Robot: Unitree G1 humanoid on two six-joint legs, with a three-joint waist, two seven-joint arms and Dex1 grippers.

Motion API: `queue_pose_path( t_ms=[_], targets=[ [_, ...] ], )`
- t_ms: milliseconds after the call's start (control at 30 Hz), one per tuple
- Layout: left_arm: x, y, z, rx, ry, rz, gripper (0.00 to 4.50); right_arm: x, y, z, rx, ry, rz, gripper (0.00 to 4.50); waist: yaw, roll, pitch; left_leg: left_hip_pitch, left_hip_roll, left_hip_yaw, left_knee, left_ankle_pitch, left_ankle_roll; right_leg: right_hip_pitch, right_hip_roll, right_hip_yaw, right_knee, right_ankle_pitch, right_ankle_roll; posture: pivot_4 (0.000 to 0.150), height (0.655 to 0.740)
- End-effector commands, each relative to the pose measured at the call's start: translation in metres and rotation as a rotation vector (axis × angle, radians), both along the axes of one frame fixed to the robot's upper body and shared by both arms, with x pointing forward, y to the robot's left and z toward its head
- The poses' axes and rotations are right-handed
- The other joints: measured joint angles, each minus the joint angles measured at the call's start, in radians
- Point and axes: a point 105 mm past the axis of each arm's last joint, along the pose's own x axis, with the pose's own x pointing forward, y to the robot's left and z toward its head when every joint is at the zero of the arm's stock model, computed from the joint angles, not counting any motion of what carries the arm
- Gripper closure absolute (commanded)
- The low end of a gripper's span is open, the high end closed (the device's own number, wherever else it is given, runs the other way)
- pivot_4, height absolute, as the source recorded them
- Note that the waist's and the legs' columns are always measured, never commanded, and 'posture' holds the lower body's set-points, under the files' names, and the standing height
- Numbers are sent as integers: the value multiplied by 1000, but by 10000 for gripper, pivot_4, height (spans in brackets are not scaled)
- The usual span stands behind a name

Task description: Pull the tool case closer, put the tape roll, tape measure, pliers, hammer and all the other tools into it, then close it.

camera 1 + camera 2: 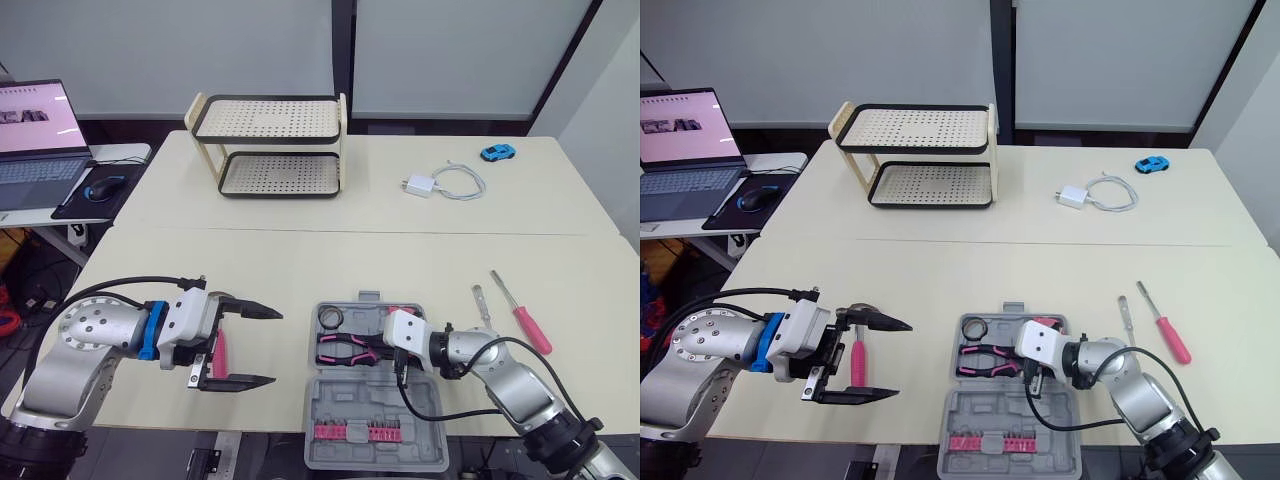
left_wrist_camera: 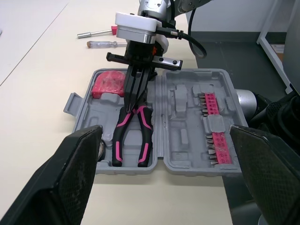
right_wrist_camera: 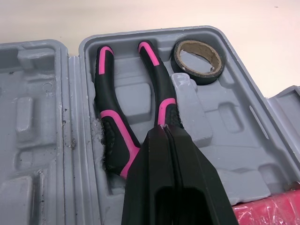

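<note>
The grey tool case [image 1: 375, 455] lies open at the table's front edge. In its tray sit a tape roll [image 3: 197, 61], pink-and-black pliers [image 3: 112, 122] and a pink tape measure [image 2: 108, 83]. A strip of pink bits [image 2: 213, 126] is in the lid. My right gripper [image 3: 164, 130] reaches over the tray with its fingers shut, the tips touching the pliers at the pivot and hiding the head. My left gripper [image 1: 245, 345] hangs open to the left of the case, over a pink-handled hammer [image 1: 857, 362] on the table.
A red-handled screwdriver [image 1: 530, 325] and a slim silver tool [image 1: 482, 305] lie right of the case. Farther back stand a two-tier rack [image 1: 270, 145], a charger with cable [image 1: 440, 183] and a blue toy car [image 1: 497, 152]. A laptop [image 1: 35, 140] and mouse [image 1: 105, 185] sit on a side desk at the left.
</note>
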Motion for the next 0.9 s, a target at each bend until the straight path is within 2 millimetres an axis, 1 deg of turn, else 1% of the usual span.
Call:
queue_pose_path(
  t_ms=[33,100,200,267,300,367,433,500,533,633,667,733,833,900],
  targets=[
    [0,0,4,13,-32,-8,0,-1,-13,-12,-41,56,-30,44802,0,0,0,0,0,0,0,0,0,0,0,0,0,0,0,1500,7400],
    [1,0,4,12,-33,-2,0,2,-10,-1,19,37,-38,44802,0,0,0,0,0,0,0,0,0,0,0,0,0,0,0,1500,7400],
    [5,5,4,7,-31,39,0,1,-4,26,111,-11,-17,44802,2,0,0,0,0,0,0,0,0,0,0,0,0,0,0,1500,7400],
    [8,11,5,4,-19,80,0,-1,-9,45,145,-42,-3,44802,1,0,0,0,0,0,0,0,0,0,0,0,0,0,0,1500,7400],
    [8,14,4,8,-14,94,0,-2,-12,52,153,-51,4,43152,1,1,0,-1,0,0,0,0,0,0,0,0,0,0,0,1500,7400],
    [11,25,4,24,-15,147,0,-4,-29,71,155,-69,5,39528,1,1,1,-1,1,0,0,0,0,1,1,0,0,0,0,1500,7400],
    [15,35,6,32,-22,205,0,-6,-41,81,145,-78,2,32758,1,1,1,-1,1,0,0,-1,0,2,1,1,0,0,0,1500,7400],
    [19,56,10,55,-28,297,0,-8,-67,94,123,-81,-20,25462,1,1,1,-2,2,0,0,-1,0,2,2,0,0,0,-1,1500,7400],
    [20,64,11,64,-28,328,0,-10,-76,99,116,-81,-26,21719,2,1,1,-2,3,0,0,-1,0,2,2,0,0,0,-1,1500,7400],
    [18,89,12,99,-23,414,0,-14,-108,108,75,-75,-66,11449,1,1,1,-2,3,1,-1,-1,0,2,2,0,-1,0,-1,1500,7400],
    [17,94,11,106,-22,430,0,-15,-114,110,67,-72,-76,7925,1,1,1,-2,3,1,-1,-1,0,2,2,0,-1,0,-1,1500,7400],
    [15,98,9,108,-16,453,0,-18,-138,105,9,-60,-110,971,1,1,1,-2,3,2,-1,-1,0,2,2,0,-1,0,-1,1500,7400],
    [13,102,4,111,-5,479,0,-18,-162,99,-32,-51,-166,389,1,1,1,-2,3,2,0,-1,0,3,2,0,-1,0,-1,1500,7400],
    [13,115,2,130,-5,530,0,-19,-181,98,-50,-41,-214,389,2,1,1,-2,3,2,0,-1,0,3,2,0,-1,0,-1,1500,7400]
  ],
)
